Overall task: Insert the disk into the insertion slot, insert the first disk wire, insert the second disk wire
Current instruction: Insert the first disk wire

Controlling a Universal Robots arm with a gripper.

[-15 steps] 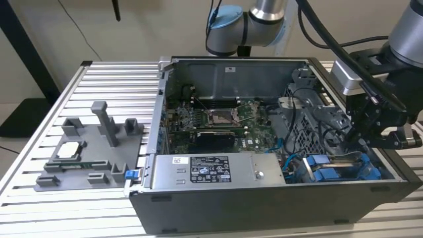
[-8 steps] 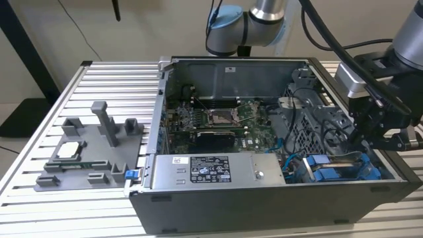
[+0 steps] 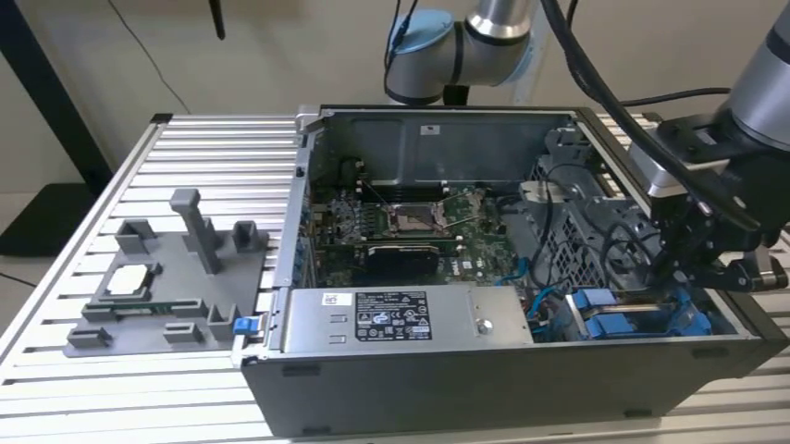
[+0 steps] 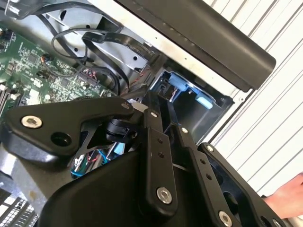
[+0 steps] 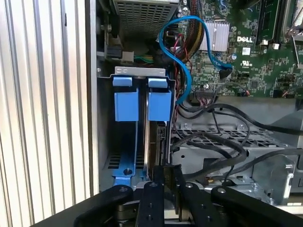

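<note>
Gripping a disk (image 5: 156, 142) wire by its end, your gripper (image 5: 166, 170) has its jaws pinched narrow on it, seemingly to plug it into the disk already in the blue-tabbed insertion slot (image 5: 158, 104) beyond.

Exterior view: fixed off the arm, raised, looking down across the slatted table (image 3: 185, 166) at the open computer case (image 3: 494, 379). Mid distance, whole case in frame, gripper (image 3: 686, 277) at the exterior view's right.

First wrist view: sits behind the jaws, very near, facing along them into the drive cage (image 5: 139, 71). The motherboard (image 5: 246, 52) lies farther ahead of the jaws.

Second wrist view: on another side of the jaws, nearer, facing past them to the case wall.

All three views share the blue-tabbed cage and the motherboard.
</note>
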